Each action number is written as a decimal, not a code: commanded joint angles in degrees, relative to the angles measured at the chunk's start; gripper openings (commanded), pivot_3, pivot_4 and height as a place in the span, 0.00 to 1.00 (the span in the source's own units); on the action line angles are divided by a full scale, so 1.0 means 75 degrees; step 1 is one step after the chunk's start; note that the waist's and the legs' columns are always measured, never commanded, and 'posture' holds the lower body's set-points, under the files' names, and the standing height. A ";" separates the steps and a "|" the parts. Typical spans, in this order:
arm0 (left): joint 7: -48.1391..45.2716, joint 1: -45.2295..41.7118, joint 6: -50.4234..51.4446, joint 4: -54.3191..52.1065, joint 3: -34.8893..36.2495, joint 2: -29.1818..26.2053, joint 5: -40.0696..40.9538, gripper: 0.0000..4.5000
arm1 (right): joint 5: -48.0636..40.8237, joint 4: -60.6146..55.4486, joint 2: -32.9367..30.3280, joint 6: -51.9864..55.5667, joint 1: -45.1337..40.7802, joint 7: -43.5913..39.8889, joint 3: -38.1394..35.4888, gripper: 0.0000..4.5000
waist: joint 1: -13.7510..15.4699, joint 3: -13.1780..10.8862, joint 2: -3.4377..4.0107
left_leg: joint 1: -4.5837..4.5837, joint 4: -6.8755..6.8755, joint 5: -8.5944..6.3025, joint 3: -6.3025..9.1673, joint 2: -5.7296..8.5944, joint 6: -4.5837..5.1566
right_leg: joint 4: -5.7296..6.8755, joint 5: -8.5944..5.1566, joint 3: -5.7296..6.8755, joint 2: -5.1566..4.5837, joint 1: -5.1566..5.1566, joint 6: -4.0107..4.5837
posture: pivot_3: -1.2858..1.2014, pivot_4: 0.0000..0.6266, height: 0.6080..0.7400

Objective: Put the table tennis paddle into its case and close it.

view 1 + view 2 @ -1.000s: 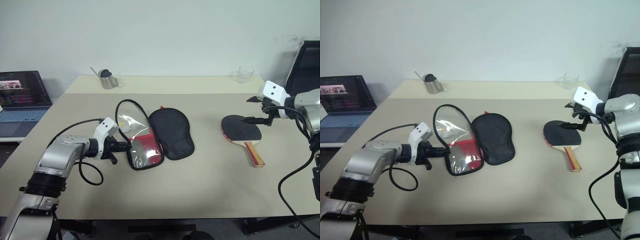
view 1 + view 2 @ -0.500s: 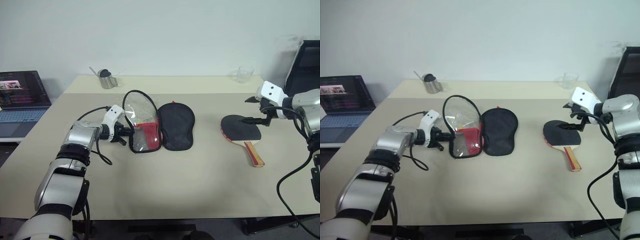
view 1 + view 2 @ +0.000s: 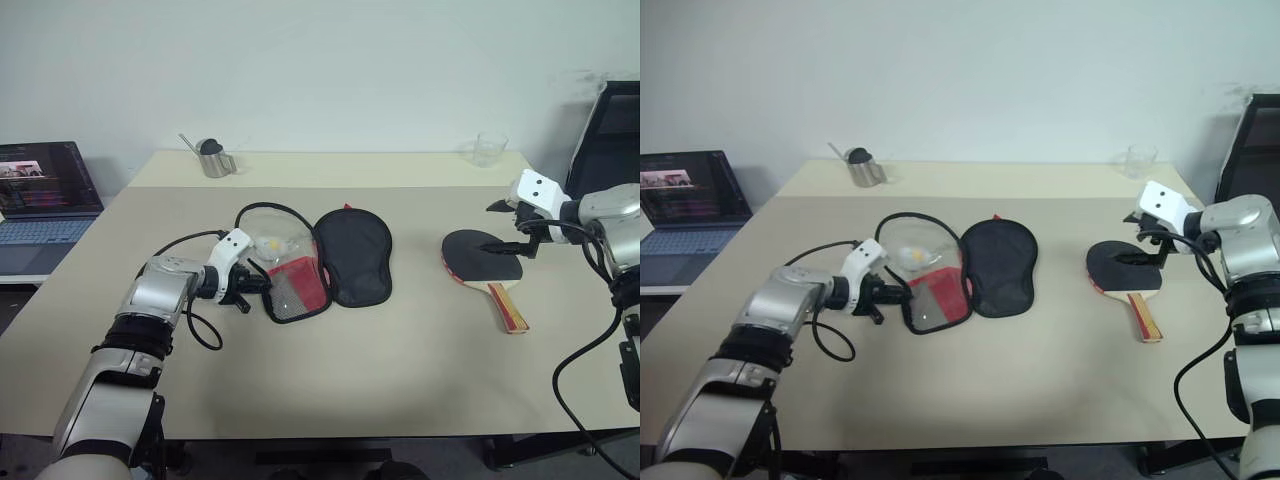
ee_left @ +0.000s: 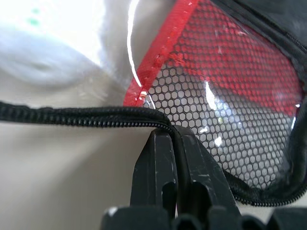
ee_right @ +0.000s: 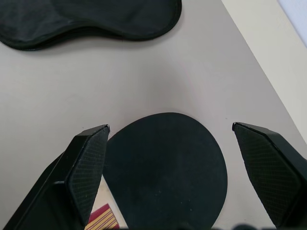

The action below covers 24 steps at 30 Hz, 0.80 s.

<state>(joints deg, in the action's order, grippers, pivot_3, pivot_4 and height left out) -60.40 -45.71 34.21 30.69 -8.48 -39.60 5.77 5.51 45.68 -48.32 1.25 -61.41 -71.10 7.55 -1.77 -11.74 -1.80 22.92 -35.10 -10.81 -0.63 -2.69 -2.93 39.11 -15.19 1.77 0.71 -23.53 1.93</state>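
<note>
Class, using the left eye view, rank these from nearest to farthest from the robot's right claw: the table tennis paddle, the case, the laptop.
1. The table tennis paddle, lying right beneath the open right claw, on the table's right side.
2. The case, lying open mid-table, its zip edge pinched by the left claw.
3. The laptop, beyond the table's far left edge.

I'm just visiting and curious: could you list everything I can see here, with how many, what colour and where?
table: one, beige, under everything.
case: one, black and red, lying open, table middle.
table tennis paddle: one, black face, striped wooden handle, right side.
metal cup: one, silver, far left edge.
glass: one, clear, far right edge.
laptop: one, open, beside the table, left.
chair: one, black, far right.
left gripper: one, black, pinching the case's zip edge.
right gripper: one, black, open above the paddle.
</note>
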 commanded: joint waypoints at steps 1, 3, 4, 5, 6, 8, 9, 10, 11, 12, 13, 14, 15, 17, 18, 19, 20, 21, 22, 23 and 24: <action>0.0178 0.0059 0.0164 -0.0360 0.0307 -0.0265 0.0014 0.30 | -0.0065 -0.0229 -0.0020 0.0021 -0.0056 0.0001 -0.0084 1.00 | -0.0001 0.0000 0.0000 | -0.0001 -0.0001 0.0000 -0.0001 0.0000 0.0000 | 0.0001 0.0000 0.0000 0.0000 0.0000 0.0000 | 0.52 0.24 1.00; 0.0308 0.0069 0.0147 -0.0368 0.0382 -0.0356 -0.0013 0.45 | -0.0081 -0.0256 0.0009 0.0051 -0.0055 -0.0013 -0.0079 1.00 | -0.0002 0.0000 0.0000 | 0.0000 -0.0001 0.0000 0.0000 0.0000 0.0000 | 0.0001 0.0000 0.0001 0.0000 0.0000 0.0000 | 0.52 0.24 1.00; 0.0371 0.0065 0.0139 -0.0368 0.0405 -0.0378 -0.0037 0.53 | -0.0081 -0.0263 0.0016 0.0059 -0.0056 -0.0012 -0.0077 1.00 | -0.0005 0.0000 0.0000 | -0.0001 -0.0001 0.0000 -0.0001 0.0000 0.0000 | 0.0000 0.0000 0.0000 0.0000 0.0000 0.0000 | 0.52 0.24 1.00; 0.0458 0.0062 0.0111 -0.0368 0.0446 -0.0409 -0.0064 0.61 | -0.0079 -0.0280 0.0023 0.0068 -0.0052 -0.0008 -0.0074 1.00 | -0.0007 0.0000 0.0000 | 0.0000 0.0000 0.0000 -0.0002 -0.0001 0.0000 | 0.0000 0.0000 0.0000 0.0000 0.0000 0.0000 | 0.52 0.24 1.00; 0.0519 0.0062 0.0096 -0.0369 0.0474 -0.0428 -0.0076 0.69 | -0.0077 -0.0293 0.0027 0.0075 -0.0047 -0.0006 -0.0074 1.00 | -0.0007 0.0000 0.0000 | 0.0000 0.0000 0.0000 -0.0002 -0.0001 0.0000 | 0.0000 0.0000 -0.0001 0.0000 0.0000 0.0000 | 0.52 0.24 1.00; 0.0519 0.0174 -0.0023 -0.0513 0.0471 -0.0604 -0.0147 0.84 | -0.0074 -0.0319 0.0028 0.0181 -0.0040 0.0041 -0.0087 1.00 | -0.0006 0.0000 0.0000 | 0.0000 0.0000 0.0000 -0.0001 -0.0001 0.0000 | 0.0000 0.0000 0.0000 0.0000 0.0000 0.0000 | 0.52 0.24 1.00; 0.0496 0.0250 -0.0100 -0.0612 0.0446 -0.0708 -0.0190 0.84 | -0.0072 -0.0329 0.0026 0.0252 -0.0040 0.0074 -0.0095 1.00 | -0.0012 0.0000 0.0000 | 0.0000 0.0000 0.0000 -0.0001 -0.0001 0.0000 | -0.0001 0.0000 0.0000 0.0000 0.0000 0.0000 | 0.52 0.24 1.00; 0.0412 0.0379 -0.0045 -0.0847 0.0548 -0.0874 -0.0109 0.84 | -0.0085 -0.0369 0.0023 0.0453 -0.0032 0.0160 -0.0137 1.00 | -0.0017 0.0000 0.0000 | -0.0001 0.0000 -0.0001 -0.0004 -0.0002 0.0000 | -0.0001 0.0000 -0.0004 0.0000 0.0000 0.0000 | 0.52 0.24 1.00; 0.0301 0.0551 -0.0022 -0.1124 0.0654 -0.1063 -0.0017 0.84 | -0.0108 -0.0424 0.0026 0.0662 -0.0017 0.0287 -0.0200 1.00 | -0.0019 0.0000 0.0000 | -0.0001 0.0002 0.0000 -0.0005 -0.0002 0.0000 | -0.0001 0.0000 -0.0006 0.0000 -0.0001 0.0000 | 0.52 0.24 1.00; 0.0151 0.0763 -0.0011 -0.1427 0.0769 -0.1282 0.0094 0.84 | -0.0096 -0.0490 0.0018 0.0848 0.0005 0.0452 -0.0247 1.00 | -0.0029 0.0000 0.0000 | -0.0001 0.0002 -0.0001 -0.0005 -0.0004 0.0000 | -0.0002 0.0000 -0.0007 0.0000 -0.0002 0.0000 | 0.52 0.24 1.00; 0.0000 0.1001 -0.0017 -0.1738 0.0888 -0.1501 0.0209 0.84 | -0.0095 -0.0580 0.0000 0.1019 0.0044 0.0636 -0.0307 1.00 | -0.0036 0.0000 0.0000 | 0.0000 0.0004 -0.0001 -0.0011 -0.0008 0.0000 | -0.0002 0.0000 -0.0015 0.0000 -0.0008 0.0001 | 0.52 0.24 1.00; -0.0172 0.1301 -0.0084 -0.2051 0.1047 -0.1762 0.0318 0.84 | -0.0127 -0.0729 -0.0045 0.1256 0.0118 0.0769 -0.0381 1.00 | -0.0032 0.0000 0.0000 | 0.0000 0.0008 -0.0001 -0.0016 -0.0010 0.0000 | -0.0001 0.0000 -0.0023 0.0000 -0.0013 0.0001 | 0.52 0.24 1.00; -0.0298 0.1582 -0.0160 -0.2319 0.1173 -0.2019 0.0371 0.84 | -0.0172 -0.0913 -0.0098 0.1440 0.0203 0.0856 -0.0460 1.00 | -0.0026 0.0000 0.0000 | -0.0002 0.0012 -0.0001 -0.0019 -0.0010 0.0000 | 0.0000 -0.0001 -0.0027 0.0001 -0.0015 0.0002 | 0.52 0.24 1.00; -0.0460 0.2166 -0.0330 -0.2926 0.1290 -0.2581 0.0289 0.84 | -0.0453 -0.1420 -0.0134 0.2062 0.0298 0.0956 -0.0780 1.00 | -0.0011 -0.0001 0.0002 | 0.0000 0.0016 -0.0001 -0.0028 -0.0012 -0.0001 | -0.0002 -0.0001 -0.0038 0.0001 -0.0023 0.0003 | 0.52 0.24 1.00; -0.0555 0.2434 -0.0356 -0.3262 0.1350 -0.2809 0.0304 0.84 | -0.0593 -0.1652 -0.0139 0.2335 0.0328 0.1006 -0.0926 1.00 | -0.0002 -0.0001 0.0002 | -0.0001 0.0018 -0.0001 -0.0035 -0.0009 -0.0001 | 0.0000 -0.0001 -0.0045 0.0000 -0.0027 0.0002 | 0.52 0.24 1.00; -0.0691 0.2667 -0.0272 -0.3703 0.1489 -0.2986 0.0454 0.84 | -0.0704 -0.1899 -0.0159 0.2605 0.0383 0.1069 -0.1049 1.00 | 0.0001 -0.0001 0.0002 | 0.0000 0.0018 -0.0001 -0.0042 -0.0009 0.0000 | 0.0001 -0.0001 -0.0051 -0.0001 -0.0032 0.0002 | 0.52 0.24 1.00; -0.0789 0.2815 -0.0147 -0.4047 0.1654 -0.3091 0.0647 0.84 | -0.0756 -0.2112 -0.0186 0.2779 0.0460 0.1148 -0.1125 1.00 | 0.0003 -0.0001 0.0002 | -0.0002 0.0018 -0.0001 -0.0046 -0.0008 0.0000 | 0.0001 -0.0001 -0.0055 -0.0002 -0.0032 0.0001 | 0.52 0.24 1.00; -0.0861 0.2897 -0.0061 -0.4334 0.1844 -0.3188 0.0824 0.84 | -0.0803 -0.2331 -0.0201 0.3028 0.0567 0.1271 -0.1209 1.00 | 0.0015 -0.0001 0.0001 | 0.0000 0.0017 -0.0001 -0.0050 -0.0009 0.0000 | 0.0000 0.0001 -0.0060 -0.0002 -0.0034 -0.0001 | 0.52 0.24 1.00; -0.0922 0.2873 -0.0029 -0.4563 0.2033 -0.3231 0.1017 0.84 | -0.0853 -0.2535 -0.0193 0.3361 0.0679 0.1439 -0.1313 1.00 | 0.0037 0.0001 -0.0003 | -0.0002 0.0016 -0.0001 -0.0054 -0.0007 0.0000 | 0.0002 0.0002 -0.0062 -0.0003 -0.0034 -0.0003 | 0.52 0.24 1.00; -0.0961 0.2784 -0.0029 -0.4731 0.2178 -0.3218 0.1207 0.84 | -0.0911 -0.2702 -0.0174 0.3678 0.0783 0.1598 -0.1407 1.00 | 0.0057 0.0004 -0.0006 | -0.0001 0.0016 -0.0001 -0.0052 -0.0008 0.0000 | 0.0001 0.0004 -0.0061 -0.0003 -0.0033 -0.0007 | 0.52 0.24 1.00; -0.0998 0.2646 -0.0028 -0.4881 0.2291 -0.3158 0.1415 0.84 | -0.0988 -0.2853 -0.0136 0.3996 0.0880 0.1753 -0.1507 1.00 | 0.0079 0.0007 -0.0012 | -0.0001 0.0015 -0.0002 -0.0051 -0.0006 0.0000 | -0.0001 0.0004 -0.0059 -0.0003 -0.0033 -0.0008 | 0.52 0.24 1.00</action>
<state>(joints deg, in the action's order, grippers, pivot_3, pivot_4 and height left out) -67.18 -23.76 33.86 -2.65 4.99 -62.18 13.77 -0.34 26.81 -48.70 27.46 -55.46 -60.03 -1.15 -1.18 -11.69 -1.89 22.92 -35.00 -10.83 -1.00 -2.73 -2.93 39.10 -15.15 1.33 0.68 -23.77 1.86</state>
